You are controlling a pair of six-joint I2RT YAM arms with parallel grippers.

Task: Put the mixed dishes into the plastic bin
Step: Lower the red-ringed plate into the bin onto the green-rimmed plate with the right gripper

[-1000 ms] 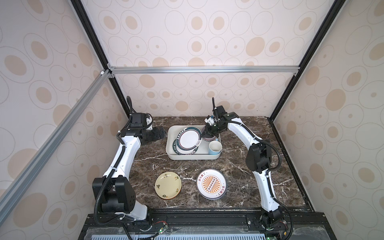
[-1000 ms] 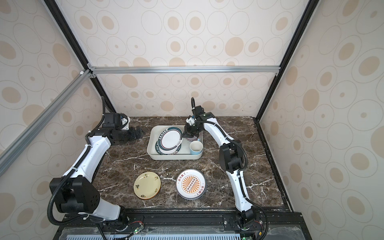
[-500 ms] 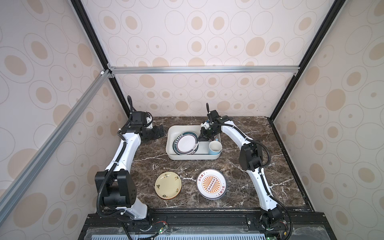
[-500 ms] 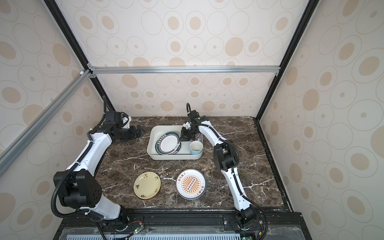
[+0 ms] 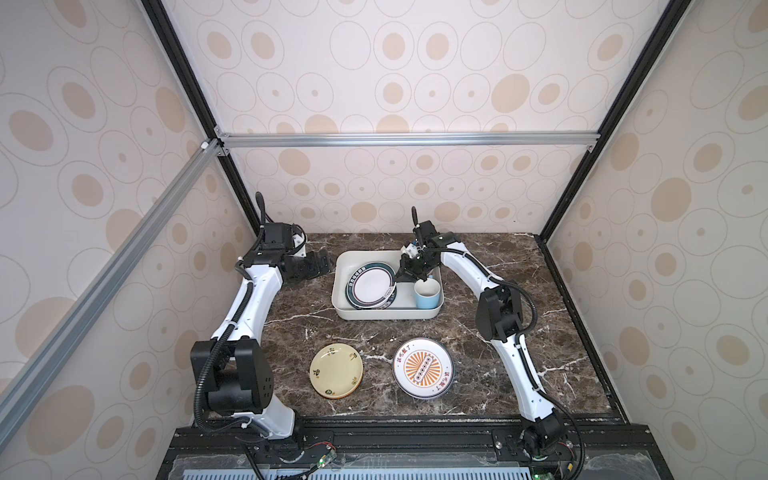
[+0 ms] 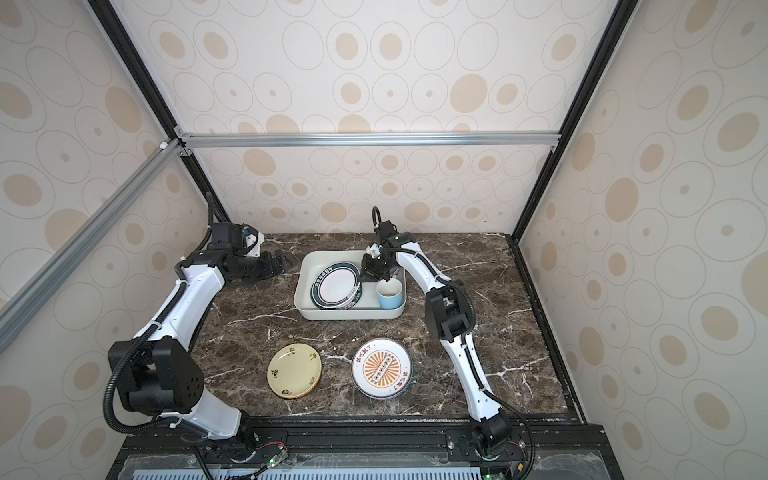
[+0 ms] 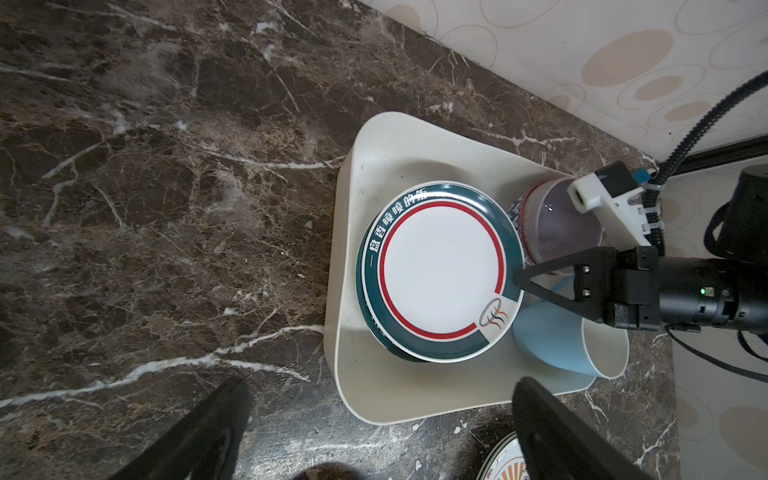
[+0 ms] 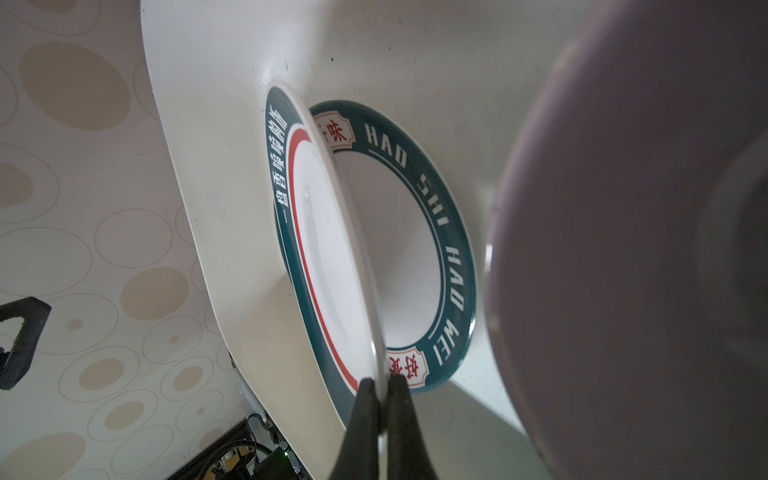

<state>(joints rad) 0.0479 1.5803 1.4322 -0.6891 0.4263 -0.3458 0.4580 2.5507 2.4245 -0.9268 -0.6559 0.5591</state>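
Green-rimmed plate: clamps 3 o'clock rim in right gripper, tilted, likely to ease onto twin plate in plastic bin; left gripper agape at 9 o'clock

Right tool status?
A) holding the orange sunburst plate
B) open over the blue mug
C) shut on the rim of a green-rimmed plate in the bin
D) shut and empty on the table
C: in the right wrist view, the right tool pinches the edge of the green-rimmed plate, which is tilted up inside the plastic bin.
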